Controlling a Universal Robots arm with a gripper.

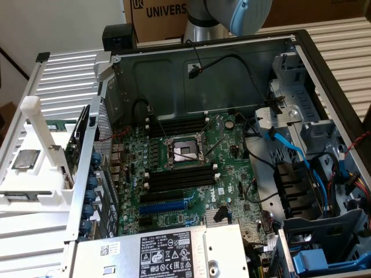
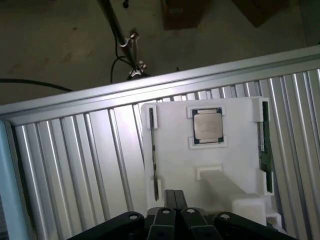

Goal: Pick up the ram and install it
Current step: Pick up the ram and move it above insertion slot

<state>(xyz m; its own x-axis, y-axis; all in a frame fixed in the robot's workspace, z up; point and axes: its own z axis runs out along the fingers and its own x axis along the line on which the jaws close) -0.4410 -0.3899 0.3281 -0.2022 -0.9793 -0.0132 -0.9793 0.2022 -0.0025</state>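
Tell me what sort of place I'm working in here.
Probably a robotics lab bench set up for PC assembly: an open computer case with a bare motherboard, a white fixture holding a CPU and the ram, all on a ribbed metal table.

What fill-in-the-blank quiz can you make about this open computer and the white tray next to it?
1. The end effector above the white holder is ____ and holds nothing.
2. The ram sits in a side slot of the holder, not yet in the motherboard's ____ memory slots.
3. The long expansion slot near them is ____.
Missing words: shut; black; blue.
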